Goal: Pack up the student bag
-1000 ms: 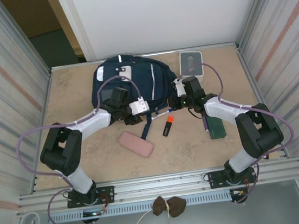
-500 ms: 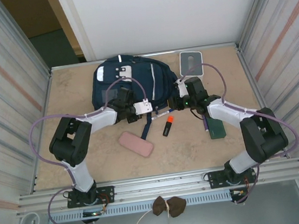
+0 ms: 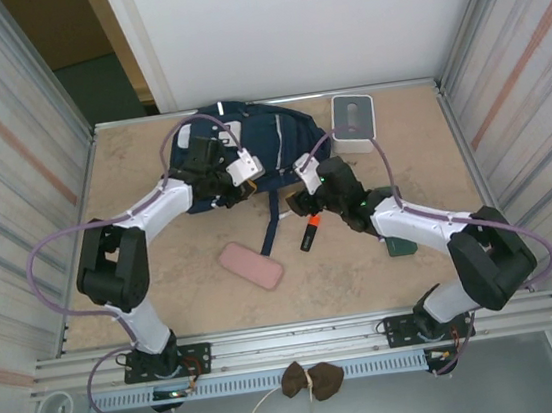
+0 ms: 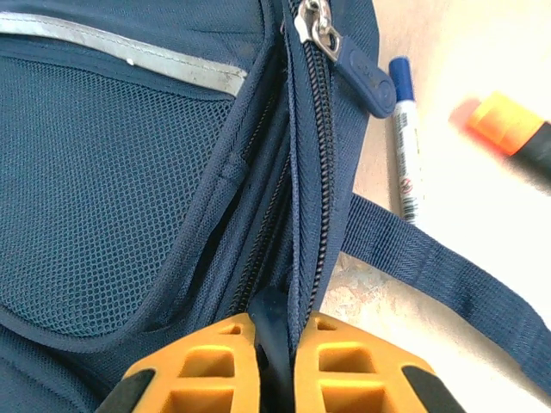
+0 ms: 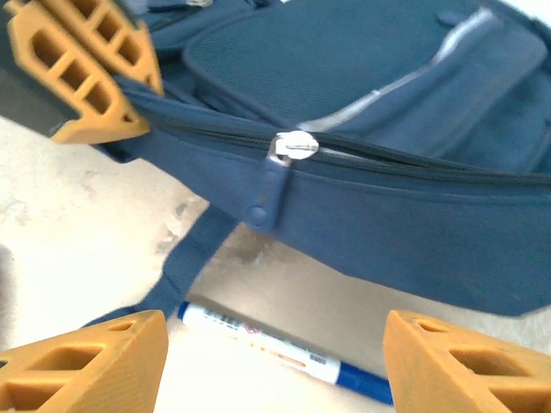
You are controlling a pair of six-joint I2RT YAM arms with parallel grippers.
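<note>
**Bag pinned at the zip, second hand open and empty**

The student bag (image 3: pixel 284 145) lies flat at the far middle of the worktop (image 3: pixel 132 184), closed, with nothing packed as far as can be seen.

The left hand (image 4: pixel 275 331) is clamped on a fold of the bag's fabric right beside the zip line. In my judgement this anchors the bag so it will not slide when the zip is drawn.

The right hand (image 5: pixel 275 370) stands with its jaws well apart and holds nothing. It hangs low at the bag's near edge, facing the zip pull (image 5: pixel 288 148), apparently lined up to take it.

A blue-capped pen (image 5: pixel 275 344) lies just beside the bag. An orange highlighter (image 3: pixel 309 233) and a pink case (image 3: pixel 251 266) wait nearer the arms.

Risk noted: the pull is small and lies flat against the cloth.
</note>
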